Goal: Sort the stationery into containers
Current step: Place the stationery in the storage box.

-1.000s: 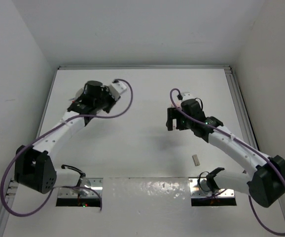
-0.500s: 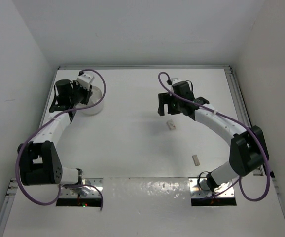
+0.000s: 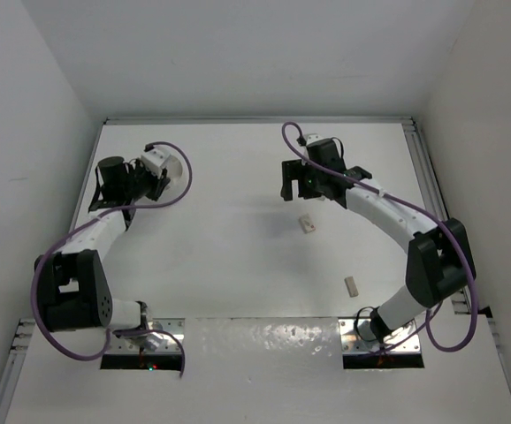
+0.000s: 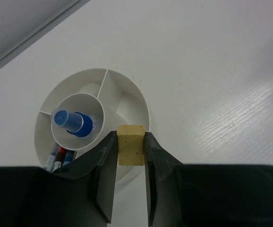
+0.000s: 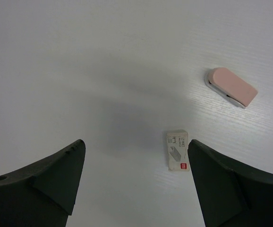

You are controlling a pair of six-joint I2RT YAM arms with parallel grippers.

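several items are already sorted: a blue-capped bottle (image 4: 72,123) is seen in the centre cup of the white container (image 4: 141,101), and pens (image 4: 58,156) in a side wedge. a tan block (image 4: 131,150) is pinched by the left gripper (image 4: 131,142) just above the container's near rim, not yet released. left on the table (image 3: 220,256) are a small white box (image 5: 178,150), a pink stapler (image 5: 232,87) and a second tan block (image 3: 351,285). the right gripper (image 5: 135,147) is spread wide above the small white box, with nothing held. no obstacle is seen near either arm, though the held block could be caught on the rim.
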